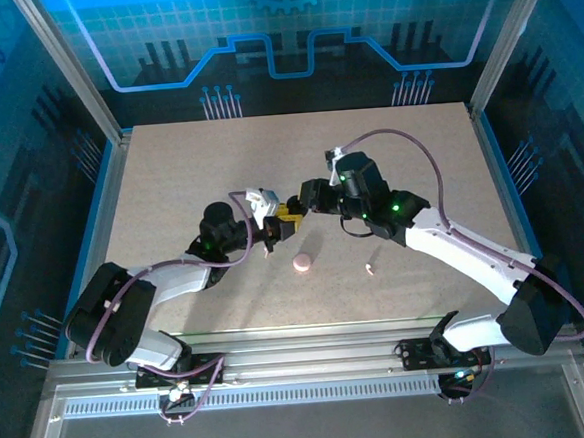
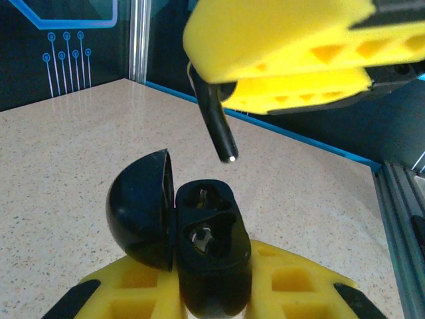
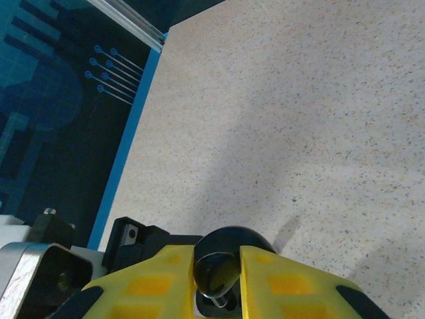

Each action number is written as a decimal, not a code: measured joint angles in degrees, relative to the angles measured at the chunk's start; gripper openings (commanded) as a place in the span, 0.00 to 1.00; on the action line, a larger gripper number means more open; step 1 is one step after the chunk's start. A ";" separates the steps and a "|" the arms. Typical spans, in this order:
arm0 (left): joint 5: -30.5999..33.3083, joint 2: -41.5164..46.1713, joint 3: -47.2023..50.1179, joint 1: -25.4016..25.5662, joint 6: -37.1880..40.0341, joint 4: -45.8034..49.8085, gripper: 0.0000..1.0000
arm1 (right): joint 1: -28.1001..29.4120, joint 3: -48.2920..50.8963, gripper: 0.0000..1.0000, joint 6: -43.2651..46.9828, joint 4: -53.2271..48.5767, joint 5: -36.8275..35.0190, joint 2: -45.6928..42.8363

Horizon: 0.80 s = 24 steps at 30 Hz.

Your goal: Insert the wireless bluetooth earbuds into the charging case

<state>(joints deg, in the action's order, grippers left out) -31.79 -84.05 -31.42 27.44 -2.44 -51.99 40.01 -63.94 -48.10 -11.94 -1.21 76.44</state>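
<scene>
The desk (image 1: 168,167) is a pale speckled board, and both arms reach over it toward its middle. The left arm (image 1: 166,283) comes in from 7 o'clock and the right arm (image 1: 454,243) from 4 o'clock. Their ends meet close to the centre of the desk, a little toward 9 o'clock.

The left pincer (image 2: 209,266) is closed on the charging case (image 2: 212,232) and holds the lower part of this black case between its two yellow fingers. The case stands upright and open. Its lid (image 2: 139,212) is swung to the 9 o'clock side, and two hollows are seen in the body.

The right pincer (image 2: 209,76) hangs at 12 o'clock above the case, with a narrow gap, and grips one black earbud (image 2: 216,119). The stem of the earbud points down and a little toward 5 o'clock. Its tip is just above the case and does not touch it. From the right wrist, the earbud (image 3: 214,276) sits between the yellow fingers.

On the desk, a pink puck (image 1: 302,264) lies at 6 o'clock from the pincers. A small pale piece (image 1: 370,269) lies at 3 o'clock from the puck, apart from it.
</scene>
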 measured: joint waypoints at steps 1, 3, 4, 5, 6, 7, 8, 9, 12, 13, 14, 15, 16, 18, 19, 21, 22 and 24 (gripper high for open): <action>0.02 -0.17 0.00 0.00 -0.28 -0.35 0.19 | 0.13 0.00 0.23 0.20 0.00 0.02 0.00; 0.02 -0.39 0.00 0.00 -0.66 -0.74 0.19 | 0.46 0.00 0.23 0.61 -0.02 0.11 0.00; 0.00 -0.39 0.00 0.00 -0.68 -0.87 0.19 | 0.57 0.00 0.23 0.70 0.00 0.20 0.00; 0.00 -0.39 0.00 0.00 -0.68 -1.05 0.19 | 0.72 0.00 0.23 0.85 0.00 0.17 0.00; 0.00 -0.39 0.00 0.00 -0.68 -1.14 0.19 | 0.83 0.00 0.23 1.01 0.00 0.17 0.00; 0.00 -0.39 0.00 0.00 -0.70 -1.16 0.19 | 0.90 0.00 0.23 1.14 -0.02 0.20 0.00; 0.02 -0.39 0.00 0.00 -0.70 -1.16 0.19 | 0.98 0.00 0.23 1.27 0.00 0.17 0.00; 0.00 -0.39 0.00 0.00 -0.72 -1.20 0.19 | 0.98 0.00 0.23 1.49 0.00 0.17 0.00; 0.02 -0.39 0.00 0.00 -1.01 -1.49 0.19 | 1.01 0.00 0.23 1.90 -0.02 0.11 0.02; 0.00 -0.39 0.00 0.00 -1.18 -1.55 0.19 | 1.11 0.00 0.23 1.97 0.00 -0.07 0.02; 0.00 -0.39 0.00 0.00 -1.51 -1.68 0.19 | 1.22 0.00 0.23 2.10 -0.02 -0.22 0.02; 0.00 -0.39 0.00 0.00 -1.79 -1.92 0.19 | 1.36 0.00 0.23 2.12 0.00 -0.24 0.07; 0.00 -0.39 0.00 0.00 -2.05 -2.25 0.19 | 1.46 0.00 0.23 2.14 0.00 -0.28 0.07; 0.00 -0.39 0.00 0.00 -2.21 -2.86 0.19 | 1.57 0.00 0.23 2.29 0.00 -0.42 0.07; 0.00 -0.39 0.00 0.00 -2.25 -3.23 0.19 | 1.57 0.00 0.23 2.38 0.00 -0.46 0.07; 0.00 -0.39 0.00 0.00 -2.58 -3.89 0.19 | 1.60 0.00 0.23 2.73 0.00 -0.70 0.09; 0.00 -0.39 0.00 0.00 -2.69 -4.07 0.19 | 1.60 0.00 0.23 2.78 0.00 -0.90 0.09; 0.00 -0.39 0.00 0.00 -3.26 -4.07 0.19 | 1.60 0.00 0.23 3.06 0.00 -1.31 0.11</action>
<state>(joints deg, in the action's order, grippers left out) -31.79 -84.44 -31.42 27.44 -5.69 -56.05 41.60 -63.94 -45.04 -11.94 -2.52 76.55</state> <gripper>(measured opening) 0.200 0.231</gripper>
